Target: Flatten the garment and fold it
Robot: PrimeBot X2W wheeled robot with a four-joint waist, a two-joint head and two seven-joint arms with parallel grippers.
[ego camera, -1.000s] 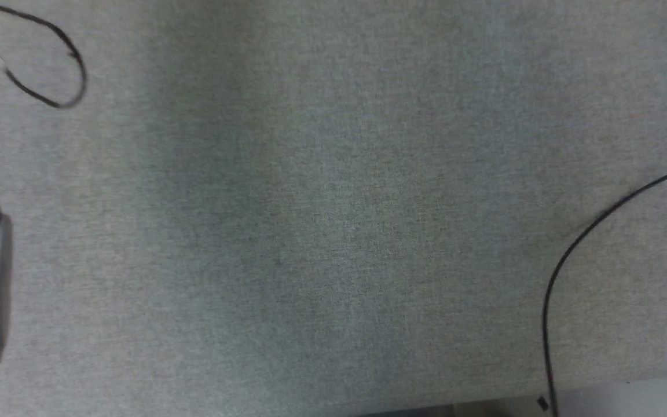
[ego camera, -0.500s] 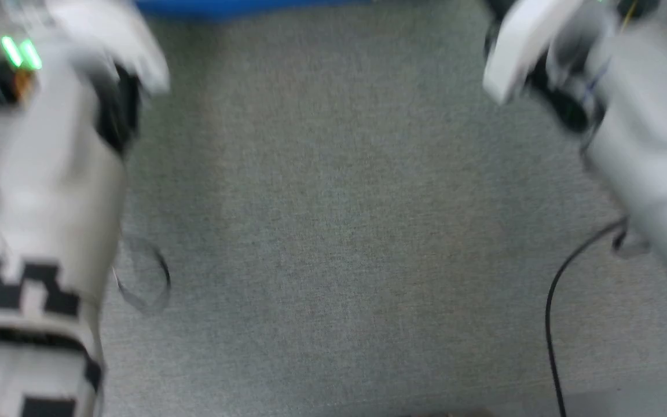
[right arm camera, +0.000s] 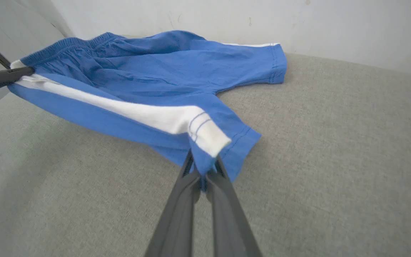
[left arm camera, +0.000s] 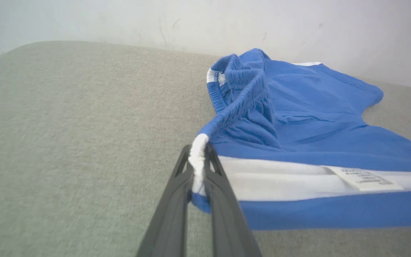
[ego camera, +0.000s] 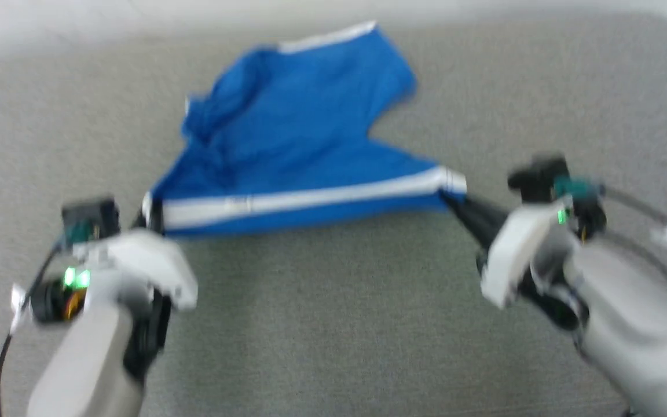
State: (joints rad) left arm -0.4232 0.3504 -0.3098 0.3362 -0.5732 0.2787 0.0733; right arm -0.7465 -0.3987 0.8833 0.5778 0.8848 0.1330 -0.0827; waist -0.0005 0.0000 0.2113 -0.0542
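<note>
Tilted upward since a second ago, the head camera is now aimed at the garment [ego camera: 293, 133] on the tabletop [ego camera: 333, 324]. Its striped edge is held taut crosswise, the waistband end pinched in the closed left jaws, the hem end in the closed right jaws, and the rest lies beyond.

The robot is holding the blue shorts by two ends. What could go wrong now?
1. The left hand pinches just one corner of the shorts, and the right hand just the edge of the leg hem. A harder pull might slip one end free.
2. The waistband is bunched and the cloth beside it is wrinkled, so folding now would likely trap creases.
</note>
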